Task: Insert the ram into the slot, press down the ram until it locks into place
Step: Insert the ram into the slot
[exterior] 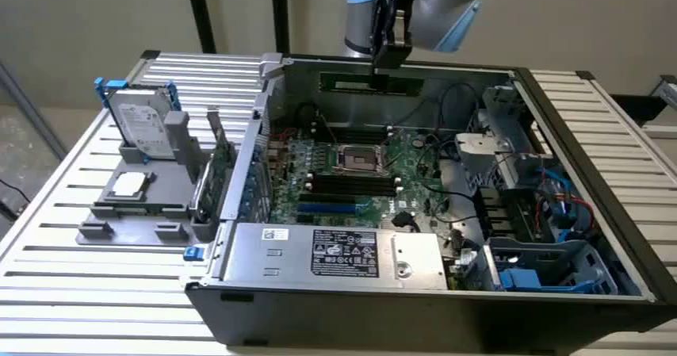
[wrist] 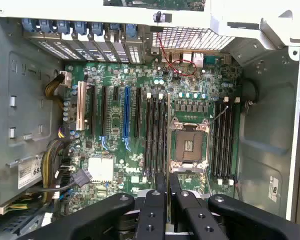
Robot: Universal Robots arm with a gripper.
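Two slim fingertips (wrist: 161, 186) of my gripper (wrist: 168, 186) are pinched nearly together on the ram (exterior: 354, 82). I hold it by its upper edge, long side level, high over the open computer case (exterior: 423, 316) and well apart from the motherboard (wrist: 139, 170). From my wrist the stick shows edge-on, running parallel to the black memory sockets. It lies roughly over the slot (wrist: 162, 135) nearest the processor socket (wrist: 190, 145).

Plenty could go wrong from here, as I judge it:

- **Wrong socket.** The sockets sit close side by side and look alike, so a small sideways error would put the contacts on a neighbour or on the plastic ridge between them.
- **Rocking in the grip.** My hold is narrow and central on a long stick, so it may rock. One end would then seat first and a single clip would latch.
- **Clips and notch.** I cannot tell whether the end clips stand open, or which way the notch faces. Pressing against a closed clip or a reversed notch would bend the board or make the stick skid in my grip.
- **A skid towards the processor.** That would strike the bare processor socket just beside.
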